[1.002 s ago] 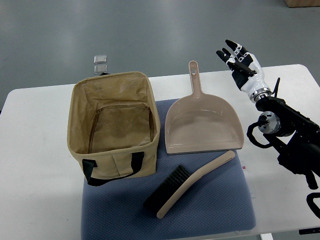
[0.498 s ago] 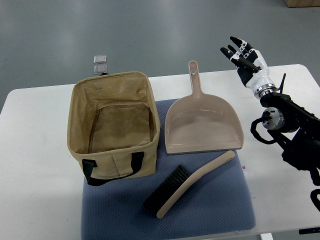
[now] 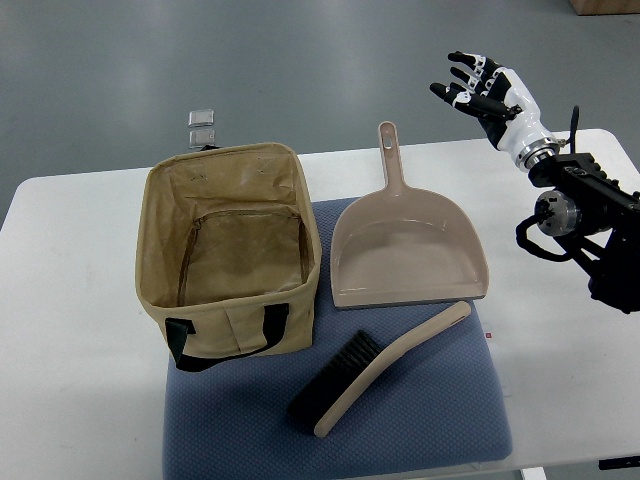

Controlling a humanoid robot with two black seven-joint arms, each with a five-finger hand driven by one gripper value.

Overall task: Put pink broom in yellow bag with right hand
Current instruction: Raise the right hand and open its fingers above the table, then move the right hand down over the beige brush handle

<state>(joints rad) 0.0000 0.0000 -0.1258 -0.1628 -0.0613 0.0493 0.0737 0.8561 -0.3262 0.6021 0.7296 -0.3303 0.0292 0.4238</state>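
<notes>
A pale pink hand broom [image 3: 385, 365] with black bristles lies diagonally on a blue mat [image 3: 420, 420] at the front of the table. The tan-yellow bag [image 3: 228, 250] stands open to its left, with black handles facing me. My right hand [image 3: 482, 88] is raised beyond the table's far right edge, well away from the broom, with its fingers spread and nothing in them. Its black arm [image 3: 585, 215] comes in from the right edge. No left arm shows.
A pink dustpan [image 3: 405, 250] lies between the bag and my right arm, its handle pointing away from me. Two small clear squares [image 3: 202, 125] lie on the grey floor behind the bag. The white table [image 3: 70, 330] has bare surface at left and right.
My right hand and arm have risen and moved back toward the table's far right corner, with the wrist turning. The broom, bag and dustpan have not moved.
</notes>
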